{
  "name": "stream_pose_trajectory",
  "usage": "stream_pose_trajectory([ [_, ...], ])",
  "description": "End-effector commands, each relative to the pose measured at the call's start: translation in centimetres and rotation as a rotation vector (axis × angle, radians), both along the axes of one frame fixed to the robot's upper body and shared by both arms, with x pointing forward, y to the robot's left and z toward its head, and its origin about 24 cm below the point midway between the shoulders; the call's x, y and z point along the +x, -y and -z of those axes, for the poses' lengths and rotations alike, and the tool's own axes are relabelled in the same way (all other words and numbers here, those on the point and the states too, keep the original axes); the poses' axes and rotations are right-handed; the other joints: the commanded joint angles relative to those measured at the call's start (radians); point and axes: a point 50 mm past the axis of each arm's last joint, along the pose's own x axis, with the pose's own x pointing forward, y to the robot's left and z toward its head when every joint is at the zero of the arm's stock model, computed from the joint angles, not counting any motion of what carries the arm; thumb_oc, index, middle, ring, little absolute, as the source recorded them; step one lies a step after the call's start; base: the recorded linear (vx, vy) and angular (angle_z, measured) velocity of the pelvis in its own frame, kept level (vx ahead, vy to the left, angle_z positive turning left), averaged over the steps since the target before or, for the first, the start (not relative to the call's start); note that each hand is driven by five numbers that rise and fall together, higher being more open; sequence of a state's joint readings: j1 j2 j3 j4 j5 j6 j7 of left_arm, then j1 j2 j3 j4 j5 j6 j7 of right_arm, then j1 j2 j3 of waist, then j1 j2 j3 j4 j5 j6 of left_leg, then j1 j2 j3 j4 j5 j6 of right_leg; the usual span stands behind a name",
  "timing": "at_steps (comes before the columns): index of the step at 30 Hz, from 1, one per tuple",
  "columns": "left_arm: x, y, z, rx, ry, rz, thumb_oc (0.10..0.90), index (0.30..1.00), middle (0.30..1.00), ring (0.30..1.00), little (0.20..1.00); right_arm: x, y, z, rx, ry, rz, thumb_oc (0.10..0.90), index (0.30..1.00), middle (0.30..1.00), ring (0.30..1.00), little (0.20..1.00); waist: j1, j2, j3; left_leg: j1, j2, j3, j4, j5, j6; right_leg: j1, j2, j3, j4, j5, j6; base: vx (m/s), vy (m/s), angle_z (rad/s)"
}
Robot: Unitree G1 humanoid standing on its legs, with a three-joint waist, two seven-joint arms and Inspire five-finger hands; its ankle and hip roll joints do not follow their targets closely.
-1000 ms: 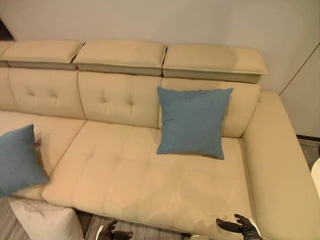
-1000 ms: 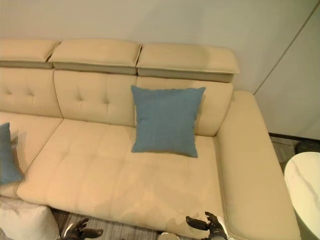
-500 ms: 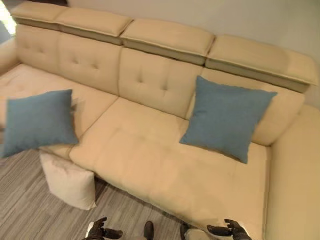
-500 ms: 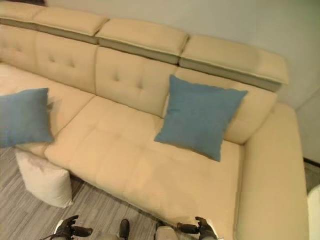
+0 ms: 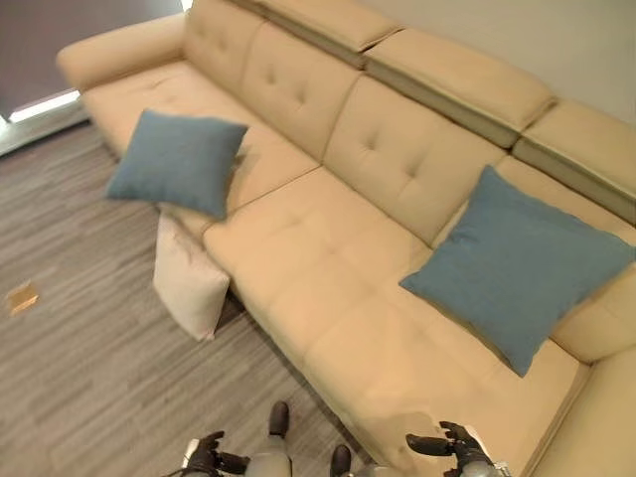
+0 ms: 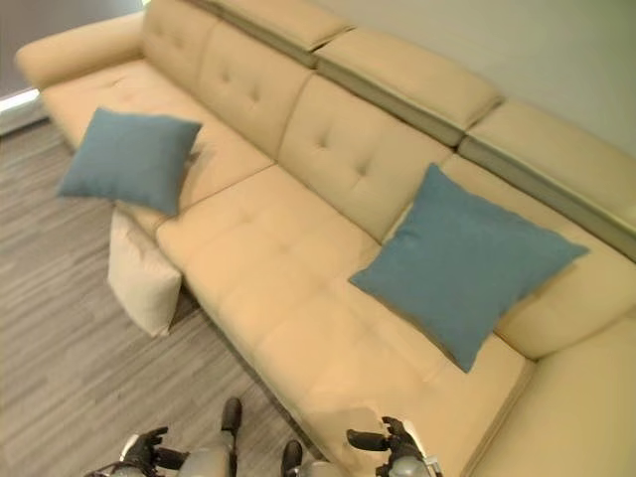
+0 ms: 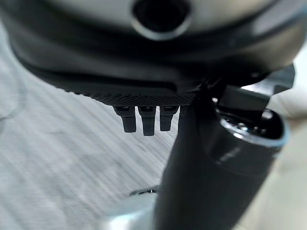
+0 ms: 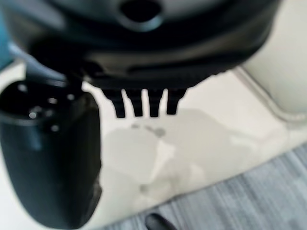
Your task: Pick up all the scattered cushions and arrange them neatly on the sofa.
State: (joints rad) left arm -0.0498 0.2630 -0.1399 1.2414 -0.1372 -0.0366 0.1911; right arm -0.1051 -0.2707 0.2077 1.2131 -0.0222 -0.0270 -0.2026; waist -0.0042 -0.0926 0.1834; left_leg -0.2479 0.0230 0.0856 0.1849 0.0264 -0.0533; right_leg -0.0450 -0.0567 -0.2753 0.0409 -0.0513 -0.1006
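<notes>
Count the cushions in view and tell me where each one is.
3. One blue cushion leans on the sofa backrest at the right; another blue cushion overhangs the seat's front edge at the left; a cream cushion stands on the floor below it. Others may be out of view.

beige sofa point(image 5: 328, 248), two blue cushions point(image 5: 179, 161) point(image 5: 517, 266), one cream cushion point(image 5: 189, 280), grey striped floor point(image 5: 79, 338)

Sofa point(image 5: 328, 258) cut by edges — R end.

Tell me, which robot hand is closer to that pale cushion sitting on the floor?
Left. The left robot hand hangs over the floor below the pale cushion; the right robot hand is farther off, over the sofa's front edge.
</notes>
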Motion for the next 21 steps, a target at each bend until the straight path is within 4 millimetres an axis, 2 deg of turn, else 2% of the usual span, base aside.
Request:
stream_pose_trajectory([
  [1, 0.0, 0.8, 0.2, -0.011, 0.012, 0.016, 0.8, 0.9, 0.9, 0.9, 0.9, 0.0, 2.3, -0.7, -0.067, 0.014, 0.041, 0.8, 0.9, 0.9, 0.9, 0.9, -0.027, 0.008, -0.014, 0.096, 0.024, 0.061, -0.003, -0.094, 0.029, 0.03, -0.024, 0.016, 0.0, -0.076, 0.133, -0.07, 0.051, 1.13],
  [2, 0.0, 0.8, 0.2, -0.011, 0.012, 0.016, 0.8, 0.9, 0.9, 0.9, 0.9, 0.0, 2.3, -0.7, -0.068, 0.014, 0.041, 0.8, 0.9, 0.9, 0.9, 0.9, -0.027, 0.008, -0.014, 0.095, 0.024, 0.06, -0.002, -0.094, 0.029, 0.031, -0.024, 0.016, 0.0, -0.076, 0.133, 0.03, 0.062, 0.99],
  [3, -0.1, 0.9, 0.2, -0.012, 0.004, 0.025, 0.8, 0.9, 0.9, 0.9, 0.9, -0.1, 2.3, -0.7, -0.067, 0.013, 0.043, 0.8, 0.9, 0.9, 0.9, 0.9, -0.033, 0.01, -0.019, 0.128, 0.041, 0.082, 0.003, -0.134, 0.021, 0.047, -0.029, -0.002, -0.002, -0.091, 0.139, 0.08, 0.055, 0.91],
  [6, -0.2, 1.0, 0.3, -0.014, -0.009, 0.058, 0.8, 0.9, 0.9, 0.9, 0.9, -0.3, 2.3, -0.6, -0.069, 0.004, 0.036, 0.8, 0.9, 0.9, 0.9, 0.9, -0.04, 0.023, -0.035, 0.186, 0.046, 0.125, -0.076, -0.133, 0.018, 0.056, -0.04, -0.066, -0.001, -0.082, 0.152, 0.07, 0.125, 0.97],
  [9, -0.5, 0.6, 0.2, -0.004, -0.018, 0.058, 0.8, 0.9, 0.9, 0.9, 0.9, 0.1, 1.8, -0.6, -0.068, 0.008, 0.008, 0.8, 0.9, 0.9, 0.9, 0.9, -0.032, 0.02, -0.035, 0.201, 0.022, 0.084, -0.121, -0.131, 0.031, 0.051, -0.054, -0.075, 0.033, -0.078, 0.162, 0.02, 0.193, 0.72],
  [14, -1.2, -0.9, 0.0, 0.027, -0.038, 0.028, 0.8, 0.9, 0.9, 0.9, 0.9, 1.0, 0.1, -0.5, -0.032, 0.027, -0.047, 0.8, 0.9, 0.9, 0.9, 0.9, -0.009, 0.016, -0.017, 0.243, -0.018, 0.042, -0.169, -0.129, 0.067, 0.0, -0.112, -0.065, 0.201, -0.084, 0.189, 0.0, 0.169, 0.34],
  [15, -1.2, -1.2, -0.1, 0.032, -0.036, 0.022, 0.8, 0.9, 0.9, 0.9, 0.9, 1.1, -0.2, -0.5, -0.019, 0.036, -0.05, 0.8, 0.9, 0.9, 0.9, 0.9, -0.015, 0.015, -0.015, 0.23, -0.024, 0.03, -0.172, -0.106, 0.077, -0.026, -0.103, -0.04, 0.215, -0.06, 0.182, -0.03, 0.068, 0.33],
  [17, -1.3, -1.5, -0.2, 0.036, -0.032, 0.014, 0.8, 0.9, 0.9, 0.9, 0.9, 0.9, -0.6, -0.4, -0.004, 0.036, -0.054, 0.8, 0.9, 0.9, 0.9, 0.9, -0.038, 0.014, -0.017, 0.241, -0.042, -0.025, -0.195, -0.093, 0.08, -0.064, -0.018, 0.129, 0.209, -0.064, 0.188, 0.03, 0.046, 0.72],
  [18, -1.3, -1.6, -0.2, 0.037, -0.03, 0.012, 0.8, 0.9, 0.9, 0.9, 0.9, 0.7, -0.7, -0.3, -0.006, 0.029, -0.058, 0.8, 0.9, 0.9, 0.9, 0.9, -0.043, 0.015, -0.02, 0.241, -0.05, -0.047, -0.204, -0.086, 0.081, -0.079, 0.015, 0.193, 0.195, -0.057, 0.194, 0.07, 0.033, 0.97],
  [20, -0.9, -1.6, -0.3, 0.037, -0.02, 0.017, 0.8, 0.9, 0.9, 0.9, 0.9, 1.0, -0.6, -0.4, -0.014, 0.03, -0.068, 0.8, 0.9, 0.9, 0.9, 0.9, -0.045, 0.014, -0.013, 0.236, -0.064, -0.091, -0.206, -0.075, 0.08, -0.105, 0.048, 0.242, 0.176, -0.045, 0.181, 0.04, -0.011, 0.84],
  [21, -0.6, -1.5, -0.3, 0.036, -0.013, 0.028, 0.8, 0.9, 0.9, 0.9, 0.9, 0.9, -0.6, -0.4, -0.013, 0.031, -0.064, 0.8, 0.9, 0.9, 0.9, 0.9, -0.045, 0.011, -0.011, 0.232, -0.07, -0.11, -0.203, -0.073, 0.078, -0.099, 0.05, 0.242, 0.161, -0.048, 0.178, 0.07, -0.093, 0.78],
])
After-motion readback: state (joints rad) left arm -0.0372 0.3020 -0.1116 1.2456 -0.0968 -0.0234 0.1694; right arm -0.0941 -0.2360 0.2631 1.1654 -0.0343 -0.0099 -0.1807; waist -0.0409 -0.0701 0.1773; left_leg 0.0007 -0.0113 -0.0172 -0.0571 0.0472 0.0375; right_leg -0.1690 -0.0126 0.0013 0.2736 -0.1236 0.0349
